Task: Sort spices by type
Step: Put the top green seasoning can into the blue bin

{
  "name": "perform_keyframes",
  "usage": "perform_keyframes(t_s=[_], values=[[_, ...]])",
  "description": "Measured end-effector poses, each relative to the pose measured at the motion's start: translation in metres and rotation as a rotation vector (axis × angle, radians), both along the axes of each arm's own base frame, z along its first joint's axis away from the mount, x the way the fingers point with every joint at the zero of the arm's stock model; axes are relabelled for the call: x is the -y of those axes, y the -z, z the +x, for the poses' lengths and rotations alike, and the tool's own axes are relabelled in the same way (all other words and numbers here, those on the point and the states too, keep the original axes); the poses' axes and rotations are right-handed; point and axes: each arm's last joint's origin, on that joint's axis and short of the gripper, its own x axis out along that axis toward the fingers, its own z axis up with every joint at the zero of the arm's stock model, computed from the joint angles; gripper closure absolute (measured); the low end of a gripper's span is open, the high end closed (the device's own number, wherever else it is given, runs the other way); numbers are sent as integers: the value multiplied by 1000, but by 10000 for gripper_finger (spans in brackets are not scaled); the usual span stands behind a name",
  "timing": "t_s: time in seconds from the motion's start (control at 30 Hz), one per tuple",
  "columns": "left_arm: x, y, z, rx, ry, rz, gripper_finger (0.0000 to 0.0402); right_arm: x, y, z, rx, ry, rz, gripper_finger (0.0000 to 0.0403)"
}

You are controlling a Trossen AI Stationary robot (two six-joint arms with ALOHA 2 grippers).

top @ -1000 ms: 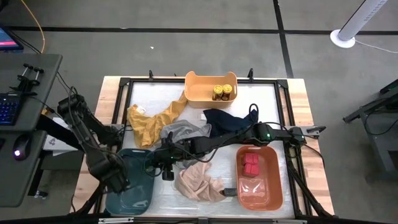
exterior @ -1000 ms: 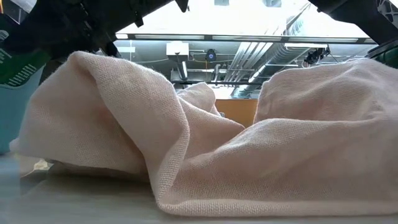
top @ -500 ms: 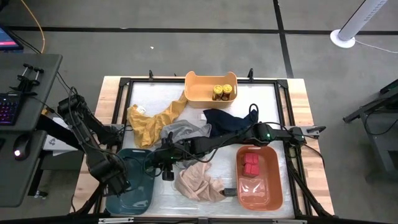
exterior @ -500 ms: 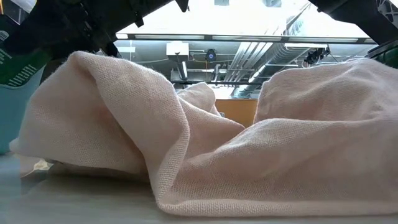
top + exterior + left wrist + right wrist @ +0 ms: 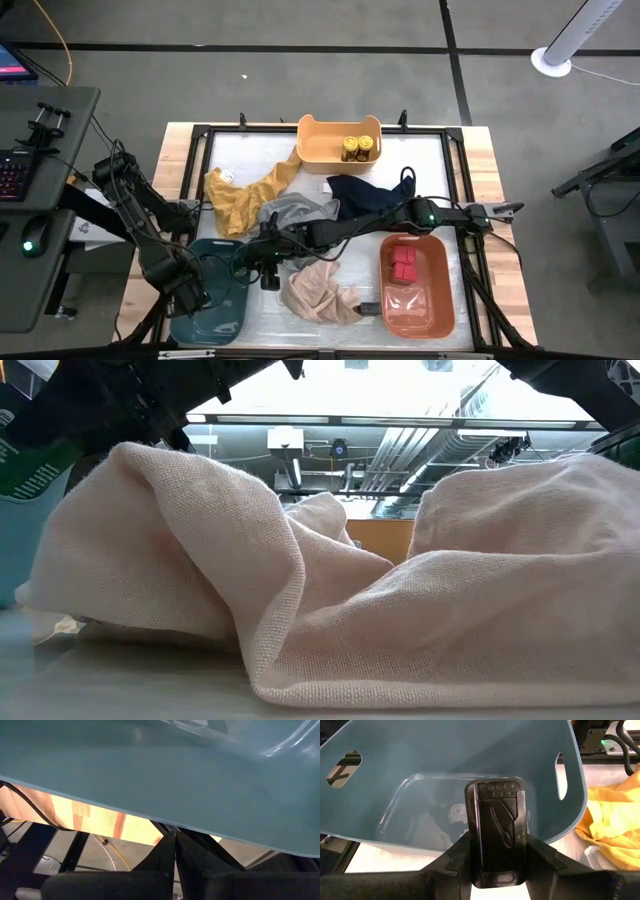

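While both arms hang over the near left corner, the high view lays out three bins: a yellow bin at the far edge holding round yellow-lidded jars, an orange bin near right with red tins stacked at its far end, and a teal bin near left. Yellow, grey, navy and pink cloths lie crumpled between them. The right gripper reaches across to the teal bin's right edge; the left gripper sits at that bin's left side.

Down at table height, the pink cloth fills nearly everything, with a sliver of teal bin at the left.

From the left wrist, mostly teal plastic and the pressed-together fingers show.

The right wrist alone reveals the catch: a flat dark tin pinched upright between its fingers, held before the teal bin's open mouth.
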Motion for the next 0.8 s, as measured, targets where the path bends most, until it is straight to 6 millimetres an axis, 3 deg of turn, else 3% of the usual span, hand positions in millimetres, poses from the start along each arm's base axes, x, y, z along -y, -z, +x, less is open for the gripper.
perform_keyframes(t_s=[0.8], values=[[3, 0, 2, 23, 11, -31, 401, 0, 0, 0, 0, 0, 0, 278]])
